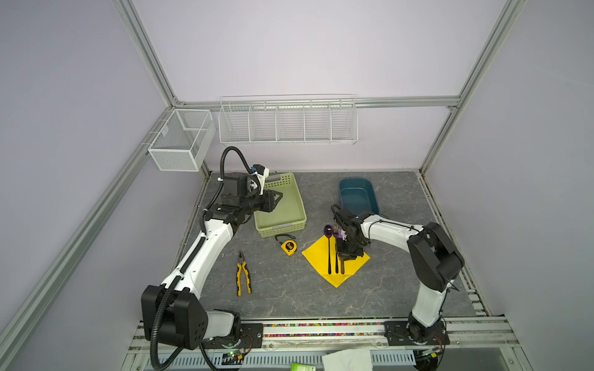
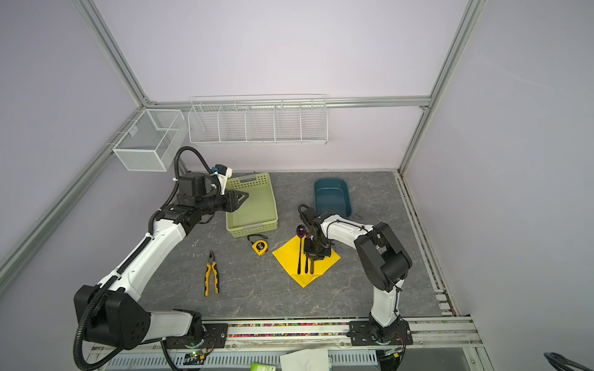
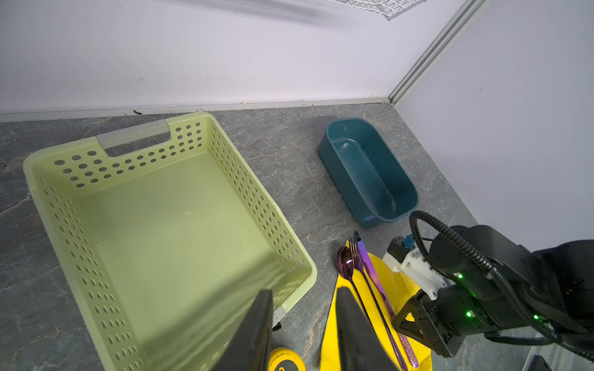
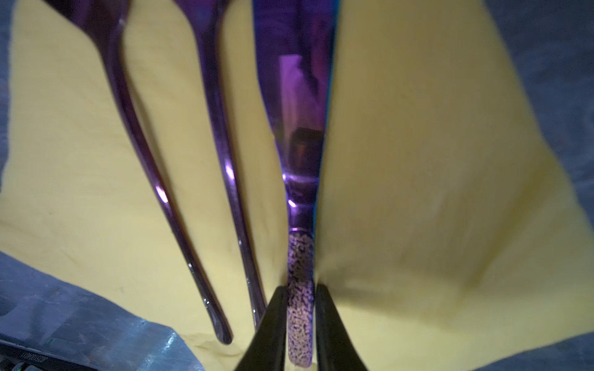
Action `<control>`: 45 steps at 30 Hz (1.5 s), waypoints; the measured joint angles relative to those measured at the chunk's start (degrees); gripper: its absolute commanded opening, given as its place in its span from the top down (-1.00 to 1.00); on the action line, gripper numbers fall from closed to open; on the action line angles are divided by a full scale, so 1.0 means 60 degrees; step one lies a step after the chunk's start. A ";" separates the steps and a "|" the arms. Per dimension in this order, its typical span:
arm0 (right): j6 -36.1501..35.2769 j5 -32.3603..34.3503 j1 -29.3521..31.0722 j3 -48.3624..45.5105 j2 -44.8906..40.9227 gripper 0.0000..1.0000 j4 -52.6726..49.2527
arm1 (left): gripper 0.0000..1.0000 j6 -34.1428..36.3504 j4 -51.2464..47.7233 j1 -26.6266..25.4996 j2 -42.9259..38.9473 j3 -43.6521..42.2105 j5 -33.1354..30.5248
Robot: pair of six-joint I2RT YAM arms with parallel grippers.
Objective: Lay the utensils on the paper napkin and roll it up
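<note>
On the grey tabletop [image 1: 289,289] the biggest thing near an arm is the green basket [image 1: 279,230]. The left gripper [image 1: 279,195] hangs above it with its jaws apart and nothing between them, well away from the work.

The yellow paper napkin [image 1: 316,257] lies flat, turned like a diamond. It looks thin and limp, and I'd guess it creases or tears easily, so it wants lifting by a free corner and rolling gently.

Three purple-sheened utensils lie on it side by side, with their heads poking past its far corner: the spoon [image 1: 328,230], the fork [image 1: 336,231] and the knife [image 4: 297,96]. They look stiff, light and slick, so the slim handles seem the best place to hold them.

The knife's speckled handle [image 4: 300,289] looks rougher and likely gives a surer grip. The right gripper [image 1: 345,257] points straight down over it with a jaw close on each side. I cannot tell whether it is pinching the handle.
</note>
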 measured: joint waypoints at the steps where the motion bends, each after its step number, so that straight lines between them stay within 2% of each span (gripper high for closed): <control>1: 0.0000 0.0000 0.0000 0.0000 0.0000 0.58 0.0000 | 0.32 0.0000 0.0000 0.0000 0.0000 0.0000 0.0000; 6: 0.0000 0.0033 0.0011 0.0000 0.0000 0.58 0.0000 | 0.32 0.0000 0.0000 0.0000 0.0000 0.0000 0.0000; 17: 0.0000 0.0226 0.0044 0.0047 0.0000 0.72 -0.0051 | 0.31 0.0000 0.0000 0.0000 0.0000 0.0000 0.0000; 45: -0.0255 0.0696 0.0051 0.0248 -0.0018 0.71 -0.0233 | 0.31 0.0000 -0.0004 0.0000 -0.0004 -0.0040 -0.0004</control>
